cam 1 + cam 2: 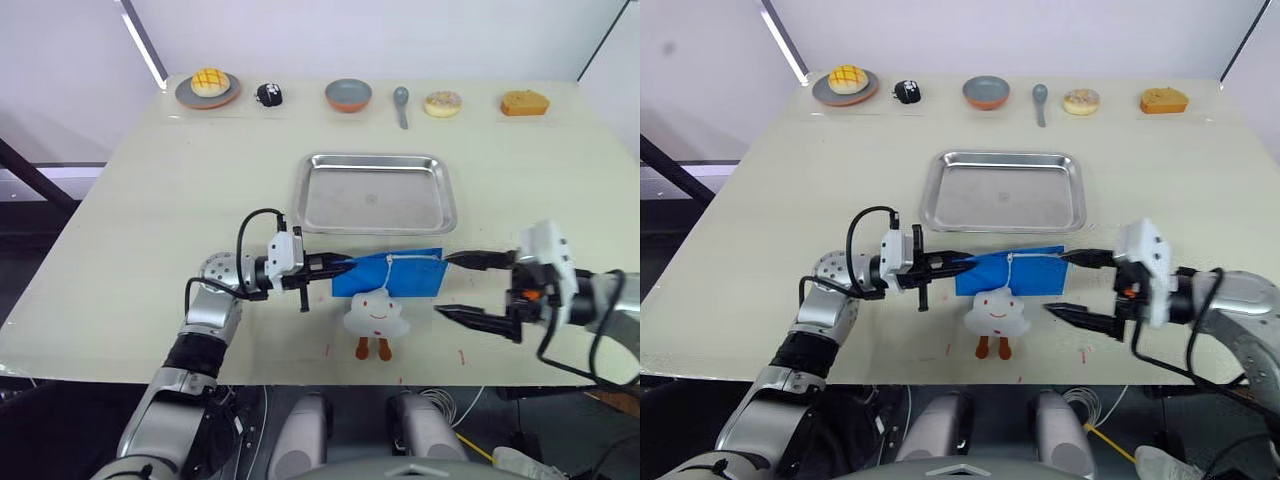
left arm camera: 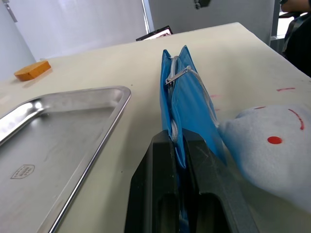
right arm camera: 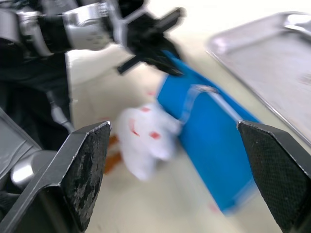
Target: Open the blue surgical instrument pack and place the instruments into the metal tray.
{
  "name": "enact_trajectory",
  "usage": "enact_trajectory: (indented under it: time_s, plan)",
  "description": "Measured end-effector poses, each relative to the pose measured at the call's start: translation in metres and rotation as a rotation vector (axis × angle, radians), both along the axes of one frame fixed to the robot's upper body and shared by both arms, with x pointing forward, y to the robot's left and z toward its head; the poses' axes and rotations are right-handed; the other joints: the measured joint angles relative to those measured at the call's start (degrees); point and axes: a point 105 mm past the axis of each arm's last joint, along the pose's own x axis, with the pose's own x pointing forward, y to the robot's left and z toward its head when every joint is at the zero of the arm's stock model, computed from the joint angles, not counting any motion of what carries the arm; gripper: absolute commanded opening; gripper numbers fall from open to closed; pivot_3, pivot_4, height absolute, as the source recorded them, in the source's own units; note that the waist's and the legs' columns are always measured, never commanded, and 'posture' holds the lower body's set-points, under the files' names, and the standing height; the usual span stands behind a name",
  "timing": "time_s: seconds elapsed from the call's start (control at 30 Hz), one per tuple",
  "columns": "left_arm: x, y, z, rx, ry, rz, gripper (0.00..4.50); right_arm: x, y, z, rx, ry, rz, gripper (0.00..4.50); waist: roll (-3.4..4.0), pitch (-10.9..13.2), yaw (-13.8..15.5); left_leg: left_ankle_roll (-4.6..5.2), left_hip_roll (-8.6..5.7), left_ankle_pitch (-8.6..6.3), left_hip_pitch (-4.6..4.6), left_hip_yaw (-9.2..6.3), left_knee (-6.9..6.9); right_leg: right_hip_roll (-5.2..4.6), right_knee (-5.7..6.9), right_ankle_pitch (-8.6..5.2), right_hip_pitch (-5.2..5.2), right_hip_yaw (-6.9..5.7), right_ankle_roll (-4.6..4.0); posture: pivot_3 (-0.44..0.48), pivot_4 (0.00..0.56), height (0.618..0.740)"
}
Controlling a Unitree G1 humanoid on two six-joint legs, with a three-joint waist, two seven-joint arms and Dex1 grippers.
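Blue surgical instrument pack (image 1: 402,272), just one, is clamped in the left gripper (image 1: 340,266) jaws beside one metal tray (image 1: 376,193). Right gripper (image 1: 462,288) jaws spread wide. One white cloud toy (image 1: 376,314) hangs from the pack's zipper.

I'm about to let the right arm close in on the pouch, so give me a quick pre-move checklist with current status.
1. Left gripper clamped on the blue pack: ok.
2. Right gripper open, apart from the pack: ok.
3. Metal tray bare, ready for instruments: ok.
4. Pack opened: not ok, zipper only partly open.
5. Cloud charm hanging off the pack, beside the right gripper's lower finger: not ok.
6. Instruments inside: cannot tell.
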Motion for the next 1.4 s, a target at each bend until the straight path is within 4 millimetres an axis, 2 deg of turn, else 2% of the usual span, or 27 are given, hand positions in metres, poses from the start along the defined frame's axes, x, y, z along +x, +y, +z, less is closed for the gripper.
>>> enact_trajectory:
  time_s: [0.27, 0.37, 0.53, 0.77, 0.83, 0.97, 1.13, 1.3, 1.4]
  plan:
    - [-0.005, 0.003, 0.000, 0.023, -0.011, -0.008, 0.00, -0.010, -0.069, -0.003, -0.093, 0.036, -0.135, 4.36, -0.02, 0.0, -0.2, 0.00, 0.07, -0.01, 0.52, 0.27, -0.11, 0.06, -0.07, -0.16, 0.42, 0.21, 0.24, 0.000, 0.150, 0.740]
    - [-0.006, 0.004, 0.000, 0.030, -0.016, -0.012, 0.00, -0.012, -0.071, 0.000, -0.095, 0.017, -0.120, 4.36, -0.01, 0.0, -0.2, 0.00, 0.11, -0.01, 0.57, 0.35, -0.17, 0.11, -0.06, -0.16, 0.41, 0.30, 0.25, 0.000, 0.150, 0.740]
    - [-0.009, 0.003, 0.000, 0.038, -0.023, -0.022, 0.00, -0.005, -0.064, 0.002, -0.080, -0.010, -0.087, 4.36, -0.04, 0.0, -0.2, 0.00, 0.10, -0.01, 0.57, 0.45, -0.16, 0.05, -0.10, -0.15, 0.41, 0.38, 0.25, 0.000, 0.150, 0.740]
    - [-0.012, 0.002, 0.001, 0.048, -0.031, -0.029, 0.00, 0.019, -0.025, -0.008, 0.031, -0.039, 0.022, 4.36, -0.07, 0.1, -0.1, 0.00, 0.11, -0.01, 0.55, 0.42, -0.16, 0.06, -0.13, -0.15, 0.41, 0.36, 0.25, 0.000, 0.150, 0.740]
    - [-0.013, 0.001, 0.001, 0.048, -0.026, -0.029, 0.00, 0.032, -0.017, -0.016, 0.060, -0.026, 0.023, 4.36, -0.07, 0.1, -0.1, 0.00, 0.11, -0.01, 0.53, 0.41, -0.16, 0.05, -0.14, -0.14, 0.40, 0.35, 0.23, 0.000, 0.150, 0.740]
    - [-0.014, 0.000, 0.002, 0.047, -0.017, -0.018, 0.00, 0.045, -0.008, -0.033, 0.068, 0.007, 0.031, 4.36, -0.06, 0.1, 0.0, 0.00, 0.10, -0.01, 0.49, 0.35, -0.16, 0.04, -0.14, -0.02, 0.37, 0.31, 0.03, 0.000, 0.150, 0.740]
    - [-0.016, 0.001, 0.002, 0.055, -0.011, -0.015, 0.00, 0.056, 0.008, -0.038, 0.081, -0.025, 0.076, 4.36, -0.05, 0.1, -0.1, 0.00, 0.10, -0.01, 0.50, 0.34, -0.16, 0.04, -0.13, -0.02, 0.38, 0.31, 0.02, 0.000, 0.150, 0.740]
    - [-0.015, 0.001, 0.002, 0.052, -0.005, -0.004, 0.00, 0.059, 0.016, -0.042, 0.091, -0.031, 0.110, 4.36, -0.03, 0.1, -0.1, 0.00, 0.10, -0.01, 0.51, 0.31, -0.16, 0.03, -0.12, -0.01, 0.37, 0.31, 0.02, 0.000, 0.150, 0.740]
    - [-0.015, 0.001, 0.002, 0.052, -0.002, -0.002, 0.00, 0.058, 0.021, -0.043, 0.077, -0.034, 0.137, 3.59, -0.03, 0.1, -0.1, 0.00, 0.10, -0.01, 0.51, 0.29, -0.16, 0.03, -0.12, -0.01, 0.37, 0.30, 0.01, 0.000, 0.150, 0.740]
